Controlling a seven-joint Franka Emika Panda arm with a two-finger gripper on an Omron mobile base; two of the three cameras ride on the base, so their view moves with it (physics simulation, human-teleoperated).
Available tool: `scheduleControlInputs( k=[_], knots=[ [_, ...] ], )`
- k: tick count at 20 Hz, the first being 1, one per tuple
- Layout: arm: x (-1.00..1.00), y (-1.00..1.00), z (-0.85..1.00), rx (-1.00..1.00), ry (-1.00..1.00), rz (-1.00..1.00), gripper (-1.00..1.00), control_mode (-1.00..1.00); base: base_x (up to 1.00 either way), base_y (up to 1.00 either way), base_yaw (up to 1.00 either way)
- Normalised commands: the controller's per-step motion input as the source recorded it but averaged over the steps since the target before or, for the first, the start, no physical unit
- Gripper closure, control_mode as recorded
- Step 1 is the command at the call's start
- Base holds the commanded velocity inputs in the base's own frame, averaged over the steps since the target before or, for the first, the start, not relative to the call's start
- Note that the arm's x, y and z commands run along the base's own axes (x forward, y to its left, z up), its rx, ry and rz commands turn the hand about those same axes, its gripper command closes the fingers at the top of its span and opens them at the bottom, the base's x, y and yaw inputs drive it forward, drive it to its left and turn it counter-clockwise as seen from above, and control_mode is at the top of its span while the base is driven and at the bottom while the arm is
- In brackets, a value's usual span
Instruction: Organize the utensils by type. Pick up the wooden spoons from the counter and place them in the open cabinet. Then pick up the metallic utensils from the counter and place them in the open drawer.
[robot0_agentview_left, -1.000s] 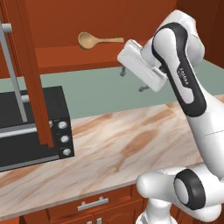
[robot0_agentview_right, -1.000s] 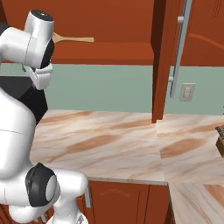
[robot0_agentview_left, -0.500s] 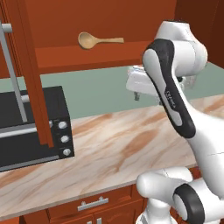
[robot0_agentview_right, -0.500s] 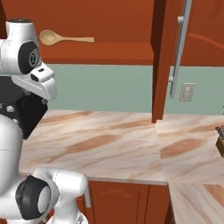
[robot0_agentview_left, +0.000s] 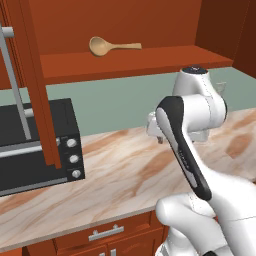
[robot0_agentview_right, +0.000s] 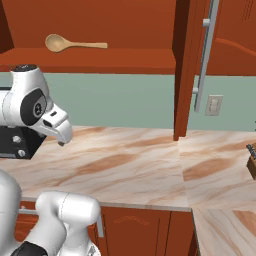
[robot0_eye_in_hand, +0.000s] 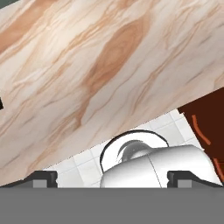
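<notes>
1. Judged risk: the tool (robot0_agentview_right: 61, 141) hangs low over bare counter (robot0_agentview_right: 130, 165) with no utensil near it. The search for the remaining pieces could sweep the elbow into the toaster oven (robot0_agentview_left: 35, 145) beside it, or into the open cabinet door (robot0_agentview_left: 37, 80).
2. The tool is released, its jaws spread fully, grasping and touching nothing.
3. One wooden spoon (robot0_agentview_left: 111, 46) lies on the cabinet shelf (robot0_agentview_left: 135, 60), high above the tool and well apart from it.

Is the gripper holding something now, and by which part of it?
Nothing is held. The gripper is open and empty above the counter; one wooden spoon lies in the cabinet.
</notes>
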Motion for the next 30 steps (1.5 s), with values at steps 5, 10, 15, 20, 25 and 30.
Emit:
scheduleControlInputs(
  k=[5,10,15,20,25,30],
  knots=[
    [0.00,0.00,-0.21,-0.12,0.00,0.00,-1.00,-1.00,0.00,0.00,0.00],
    [0.00,0.00,0.00,0.00,0.00,0.00,-1.00,-1.00,0.00,0.00,0.00],
    [-0.26,0.00,-0.11,-0.01,0.11,0.00,-1.00,-1.00,0.00,0.00,0.00],
    [0.00,0.00,0.00,0.00,0.00,0.00,-1.00,1.00,-0.91,0.00,0.10],
    [0.00,0.00,0.00,0.00,0.00,0.00,-1.00,1.00,-0.96,-0.02,0.27],
    [0.00,0.00,0.00,0.00,0.00,0.00,-1.00,1.00,-0.91,-0.01,0.63]
  ],
)
